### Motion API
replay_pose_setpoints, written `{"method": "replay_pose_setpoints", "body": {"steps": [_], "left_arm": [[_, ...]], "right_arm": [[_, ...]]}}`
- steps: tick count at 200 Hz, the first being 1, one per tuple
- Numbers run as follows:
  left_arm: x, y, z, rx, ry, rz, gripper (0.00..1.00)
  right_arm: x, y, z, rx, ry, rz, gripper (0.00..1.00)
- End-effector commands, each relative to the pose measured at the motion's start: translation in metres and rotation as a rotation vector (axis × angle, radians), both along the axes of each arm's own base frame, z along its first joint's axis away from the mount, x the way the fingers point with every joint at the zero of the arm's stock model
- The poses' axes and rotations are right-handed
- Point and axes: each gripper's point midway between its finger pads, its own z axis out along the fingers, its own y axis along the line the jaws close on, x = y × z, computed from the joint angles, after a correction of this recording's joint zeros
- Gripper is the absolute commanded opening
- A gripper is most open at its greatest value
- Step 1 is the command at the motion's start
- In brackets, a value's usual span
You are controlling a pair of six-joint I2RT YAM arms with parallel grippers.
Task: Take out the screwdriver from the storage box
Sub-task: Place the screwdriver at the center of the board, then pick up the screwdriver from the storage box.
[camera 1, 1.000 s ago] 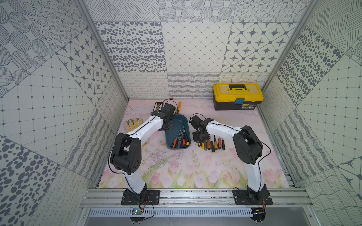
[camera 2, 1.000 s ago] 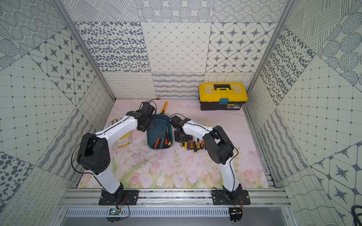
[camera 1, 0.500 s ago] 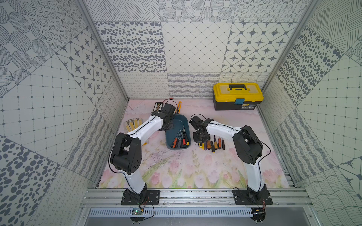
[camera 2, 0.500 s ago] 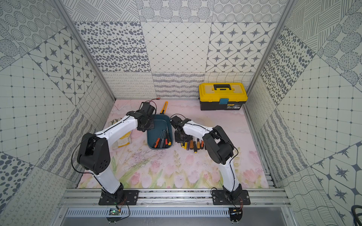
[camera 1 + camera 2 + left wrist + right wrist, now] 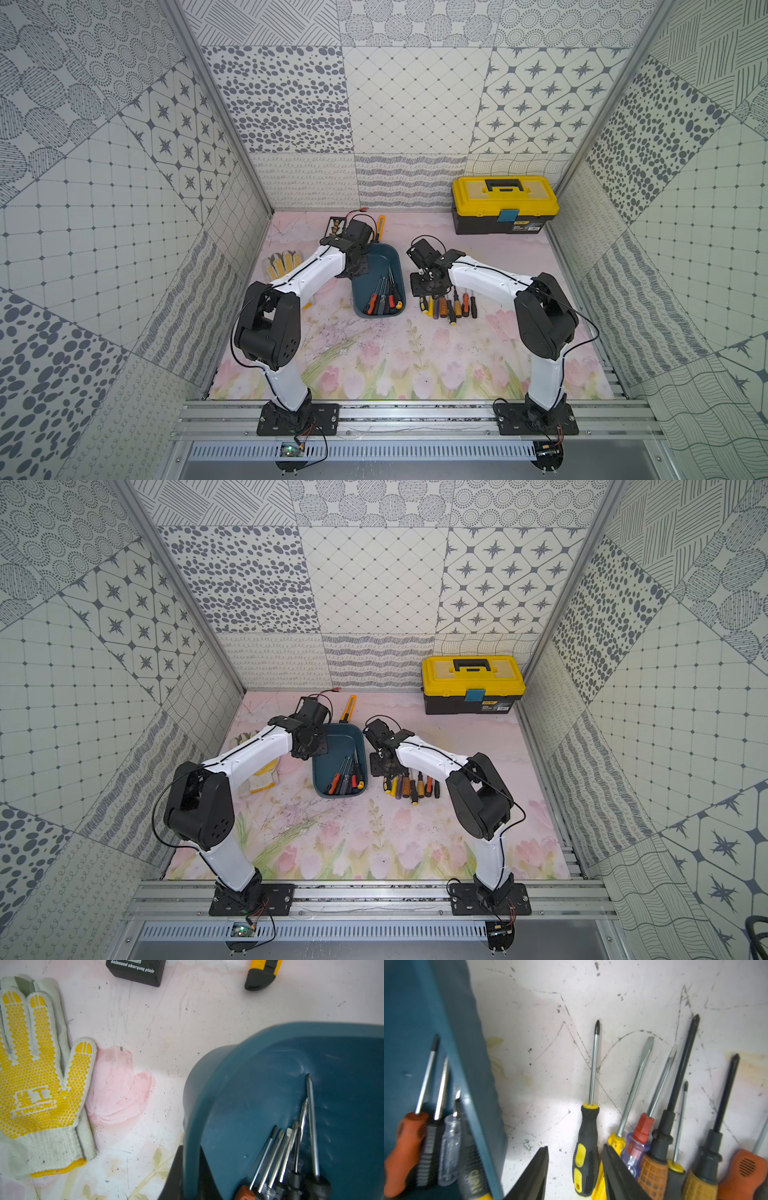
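- Right wrist view: right fingers [image 5: 616, 1172] apart, straddling a black-yellow screwdriver [image 5: 586, 1147] on the table [image 5: 542, 1043] beside the storage box [image 5: 473, 1064].
- Left wrist view: left fingers [image 5: 176, 1176] clamped on the box rim.
- Top views hide both.

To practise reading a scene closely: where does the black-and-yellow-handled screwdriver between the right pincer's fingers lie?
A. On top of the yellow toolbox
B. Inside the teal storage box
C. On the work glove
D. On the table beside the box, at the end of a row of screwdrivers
D: the black-and-yellow screwdriver lies on the table outside the storage box, between the open right pincer fingers.
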Motion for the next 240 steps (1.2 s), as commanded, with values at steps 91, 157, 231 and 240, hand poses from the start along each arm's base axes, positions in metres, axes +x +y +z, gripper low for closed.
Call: {"method": "replay_pose_setpoints", "body": {"steps": [91, 157, 231, 240], "left_arm": [[0.008, -0.009, -0.001, -0.056, -0.008, -0.001, 0.00], [0.008, -0.008, -0.003, -0.047, -0.003, 0.001, 0.00], [0.009, -0.007, 0.000, -0.046, -0.010, 0.004, 0.00], [0.008, -0.008, -0.001, -0.046, -0.009, 0.004, 0.00]], "right_arm": [[-0.022, 0.074, 0.052, 0.051, -0.112, 0.292, 0.59], [-0.016, 0.078, 0.018, -0.067, -0.058, 0.294, 0.59], [-0.022, 0.079, -0.028, -0.134, 0.071, 0.270, 0.54], [-0.024, 0.080, -0.030, -0.126, 0.084, 0.270, 0.53]]}}
